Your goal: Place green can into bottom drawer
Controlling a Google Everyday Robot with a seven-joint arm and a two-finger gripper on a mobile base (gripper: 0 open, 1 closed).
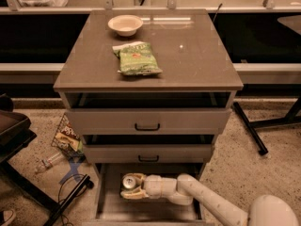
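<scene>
Claw (126,187) clamped on green can (130,180), inside open bottom drawer (141,209)

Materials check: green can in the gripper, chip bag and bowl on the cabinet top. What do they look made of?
The green can, held in the gripper over the bottom drawer, is likely metal: shiny silver top. The chip bag looks like thin plastic film, crinkled and glossy. The bowl is pale and smooth, either ceramic or plastic.
</scene>
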